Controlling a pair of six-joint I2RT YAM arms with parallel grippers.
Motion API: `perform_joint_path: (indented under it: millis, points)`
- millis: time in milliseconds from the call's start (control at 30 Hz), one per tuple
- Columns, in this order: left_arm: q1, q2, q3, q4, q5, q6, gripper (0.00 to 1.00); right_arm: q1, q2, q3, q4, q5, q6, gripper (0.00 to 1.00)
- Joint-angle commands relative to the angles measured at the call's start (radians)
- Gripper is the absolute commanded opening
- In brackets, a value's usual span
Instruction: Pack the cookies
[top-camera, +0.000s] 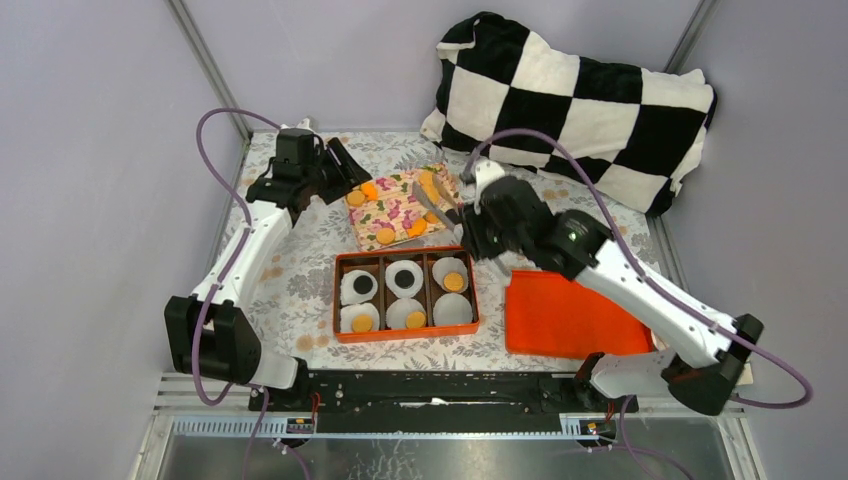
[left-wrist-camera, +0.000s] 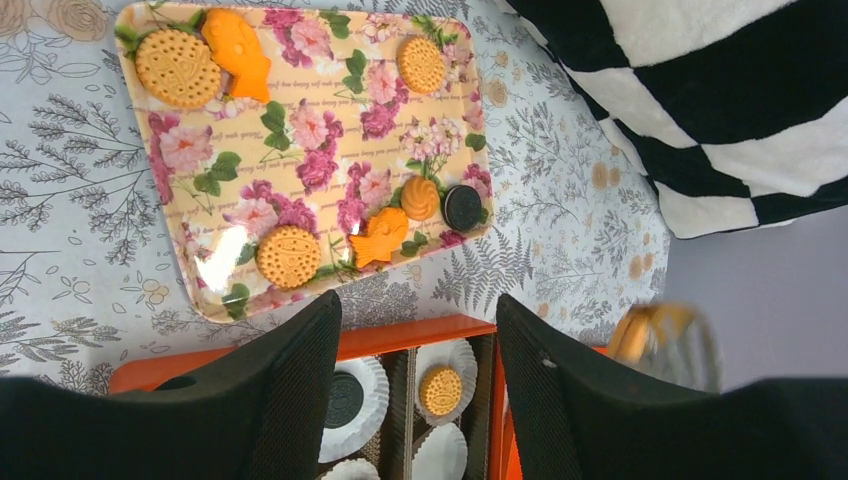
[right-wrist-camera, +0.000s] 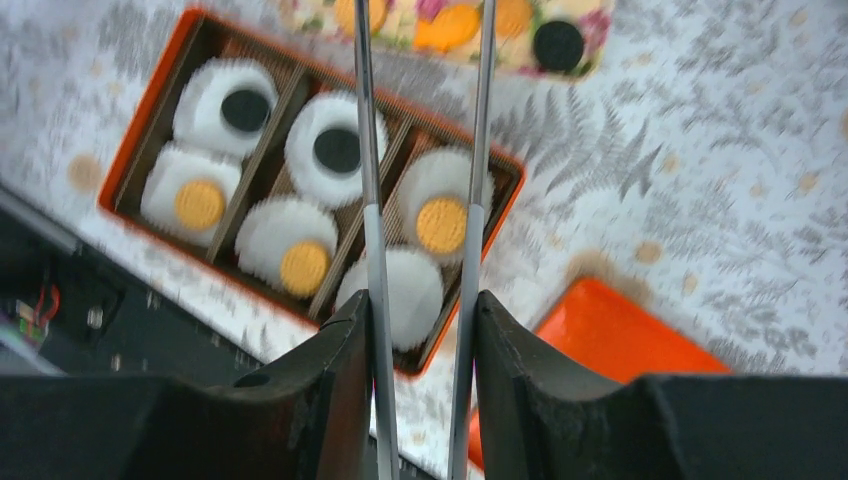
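Note:
Several cookies lie on the floral tray (top-camera: 392, 212), seen closer in the left wrist view: round tan ones (left-wrist-camera: 178, 67) (left-wrist-camera: 288, 256) (left-wrist-camera: 421, 64) and a dark one (left-wrist-camera: 463, 207). The orange box (top-camera: 405, 252) holds six white paper cups. Two hold dark cookies (top-camera: 360, 286) (top-camera: 404, 277), three hold orange ones (top-camera: 453, 282) (top-camera: 361, 323) (top-camera: 415, 319), and one cup (top-camera: 452, 310) is empty. My left gripper (top-camera: 345, 170) (left-wrist-camera: 418, 340) is open and empty at the tray's far left. My right gripper (top-camera: 462, 215) (right-wrist-camera: 420, 310) is shut on metal tongs (right-wrist-camera: 372, 150) that reach over the box towards the tray; their tips show against the tray in the top view.
A flat orange lid (top-camera: 570, 315) lies right of the box. A black-and-white checkered cushion (top-camera: 580, 90) fills the back right. Fish-shaped orange pieces (left-wrist-camera: 238, 50) (left-wrist-camera: 380, 237) also lie on the tray. A blurred orange and grey shape (left-wrist-camera: 660, 340) shows beside my left fingers.

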Motion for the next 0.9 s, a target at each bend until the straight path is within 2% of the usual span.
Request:
perform_joint_path:
  millis: [0,267,500,700,800,867]
  points:
    - [-0.025,-0.022,-0.001,0.032,-0.024,-0.008,0.63,0.156,-0.098,-0.100,-0.189,0.083,0.118,0.11]
    - [-0.069,-0.009,0.030,0.020,-0.044,-0.013,0.63,0.308,-0.220,-0.286,-0.282,0.042,0.360,0.12]
    - [-0.089,-0.001,0.036,0.020,-0.049,-0.017,0.63,0.325,-0.245,-0.354,-0.297,0.024,0.394,0.13]
    - [-0.090,0.005,0.039,0.009,-0.055,-0.009,0.63,0.328,-0.203,-0.343,-0.275,-0.017,0.356,0.26]
    - [-0.090,0.014,0.043,0.004,-0.045,-0.002,0.64,0.329,-0.183,-0.343,-0.264,-0.034,0.344,0.38]
    - [-0.090,0.020,0.044,0.003,-0.037,-0.001,0.64,0.329,-0.181,-0.346,-0.258,-0.030,0.342,0.40]
